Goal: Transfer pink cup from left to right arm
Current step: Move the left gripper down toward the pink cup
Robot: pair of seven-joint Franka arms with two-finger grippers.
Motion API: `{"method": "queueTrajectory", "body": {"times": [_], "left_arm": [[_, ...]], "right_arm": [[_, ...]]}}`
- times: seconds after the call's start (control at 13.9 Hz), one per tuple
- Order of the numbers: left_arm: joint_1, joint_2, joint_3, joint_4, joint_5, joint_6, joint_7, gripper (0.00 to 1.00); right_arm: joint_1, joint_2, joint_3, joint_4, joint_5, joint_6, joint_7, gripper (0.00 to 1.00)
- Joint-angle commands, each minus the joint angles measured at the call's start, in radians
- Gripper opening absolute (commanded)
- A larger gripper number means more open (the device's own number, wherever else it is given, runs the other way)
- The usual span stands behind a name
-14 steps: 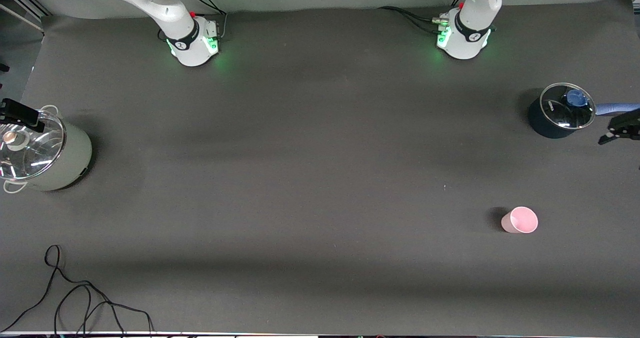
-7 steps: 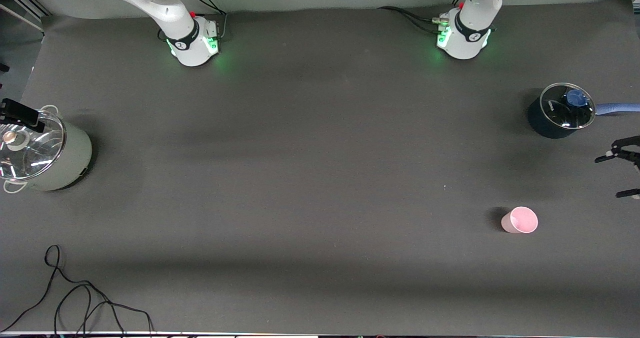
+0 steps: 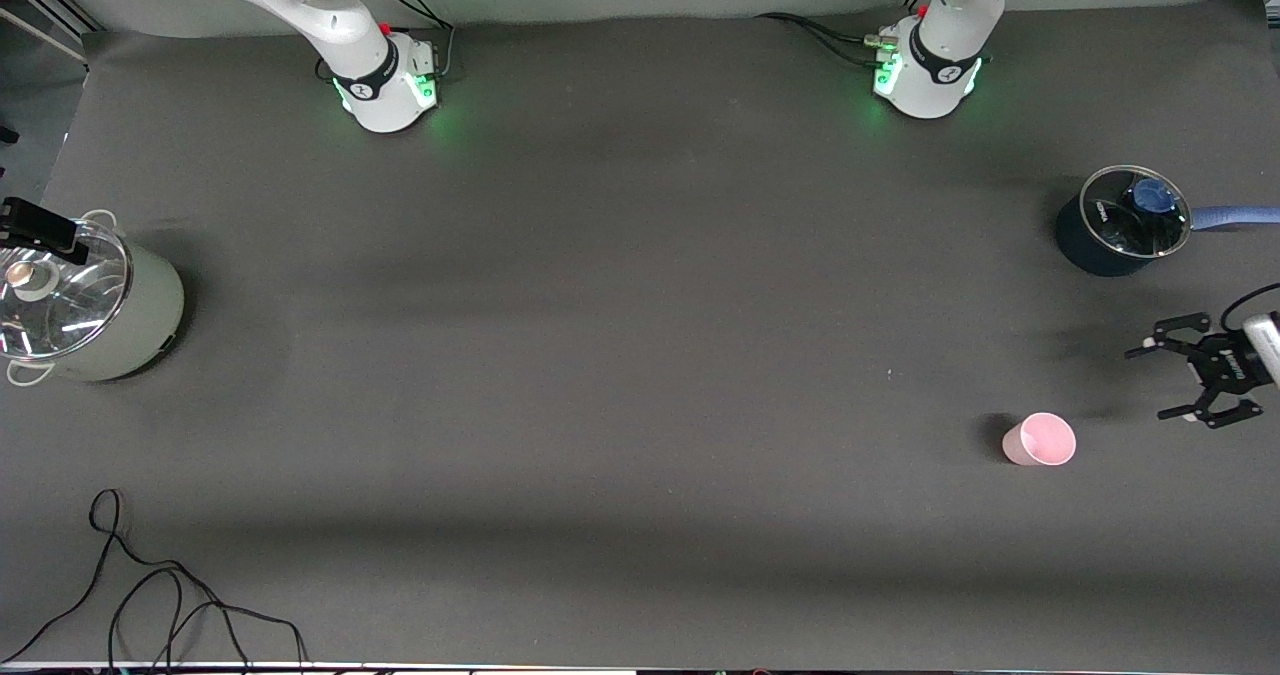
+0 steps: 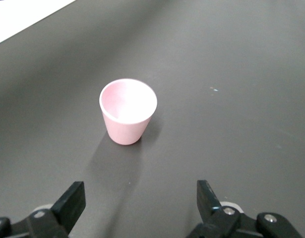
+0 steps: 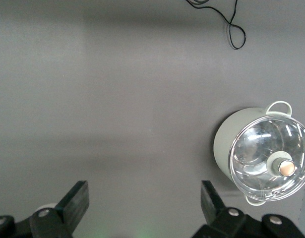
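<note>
Step in hand: the left gripper is hovering over the table toward the left arm's end, near the pink cup but apart from it, lining up for a grasp, by my reading.
Left gripper state: fingers are standing spread wide with nothing between them.
Doing it well: the jaws should be straddling the cup's wall or rim squarely, closing gently so the light cup is not tipping or skidding, and leaving part of the cup free for the second gripper.
Right gripper: waiting high over the table beside a lidded pale-green pot at the right arm's end, fingers spread, empty.
Cup's place: standing upright on the bare table, nearer the front camera than the dark blue saucepan.
Cup's look: small, pale pink, tapered, no handle, mouth up, apparently empty.
</note>
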Motion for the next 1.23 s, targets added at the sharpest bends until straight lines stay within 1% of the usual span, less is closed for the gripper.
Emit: {"method": "queueTrajectory", "body": {"times": [0.0, 0.22, 0.36, 0.5, 0.72, 0.87, 1.15], "left_arm": [[0.013, -0.015, -0.009, -0.119, -0.125, 0.074, 0.122, 1.0], [0.029, 0.025, -0.009, -0.163, -0.214, 0.078, 0.202, 1.0], [0.029, 0.061, -0.009, -0.183, -0.31, 0.076, 0.315, 1.0], [0.032, 0.097, -0.01, -0.183, -0.389, 0.071, 0.407, 1.0], [0.027, 0.13, -0.022, -0.18, -0.453, 0.07, 0.44, 1.0], [0.03, 0.16, -0.041, -0.167, -0.475, 0.068, 0.446, 1.0], [0.045, 0.191, -0.055, -0.159, -0.556, 0.052, 0.558, 1.0]], "right_arm": [[-0.004, 0.005, -0.004, 0.007, 0.008, -0.005, -0.011, 1.0], [-0.004, 0.005, -0.006, 0.007, 0.008, -0.004, -0.019, 1.0], [-0.007, 0.006, -0.007, 0.007, 0.01, -0.005, -0.035, 1.0], [-0.007, 0.006, -0.007, 0.008, 0.01, -0.005, -0.049, 1.0], [-0.002, 0.006, -0.015, 0.007, 0.01, -0.005, -0.048, 1.0], [-0.002, 0.005, -0.016, 0.007, 0.01, -0.005, -0.048, 1.0], [-0.002, 0.006, -0.018, 0.007, 0.01, -0.005, -0.048, 1.0]]}}
